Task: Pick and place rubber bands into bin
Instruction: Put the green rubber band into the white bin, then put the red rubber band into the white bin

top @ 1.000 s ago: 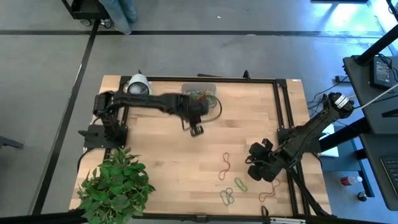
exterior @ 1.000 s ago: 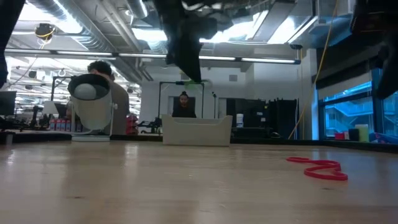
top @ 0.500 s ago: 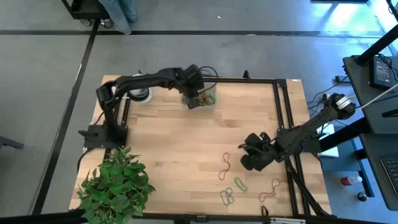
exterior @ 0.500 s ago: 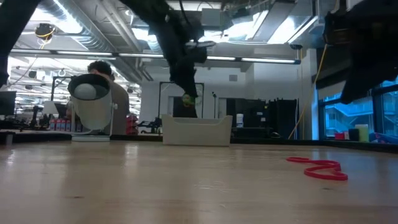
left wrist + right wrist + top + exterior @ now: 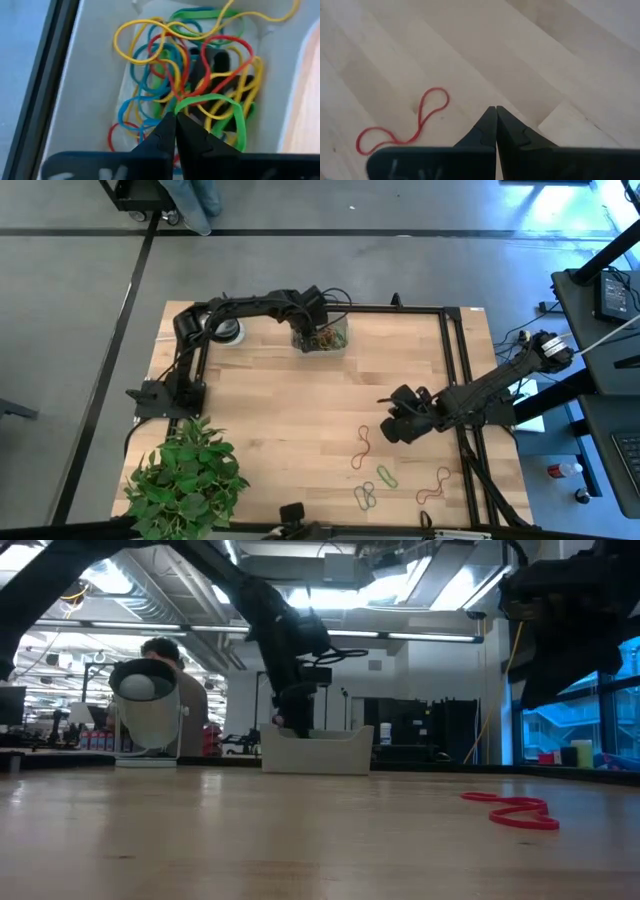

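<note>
A: What's the biggest thing in view?

B: The wooden table [image 5: 280, 420] fills the middle of the overhead frame, with a leafy plant [image 5: 187, 478] at its lower left corner and a white lamp [image 5: 226, 330] at the upper left

A: And your arms?

B: My left gripper [image 5: 175, 119] reaches across the top edge of the table and hangs right over the bin [image 5: 322, 337], upper centre of the frame. Its fingers are pressed together on a green rubber band [image 5: 220, 109], which loops out from the tips just above the pile

A: The other one?

B: My right gripper [image 5: 496, 113] is at centre right, above bare wood, fingers pressed together with nothing between them. A red rubber band [image 5: 405, 123] lies near it on the table, apart from the tips

A: Where are the bands overall?

B: A tangle of yellow, blue, red and green rubber bands [image 5: 165, 70] sits in the bin under my left tips. More loose bands [image 5: 372, 475] lie on the table in the lower right part of the overhead frame, below my right gripper
</note>
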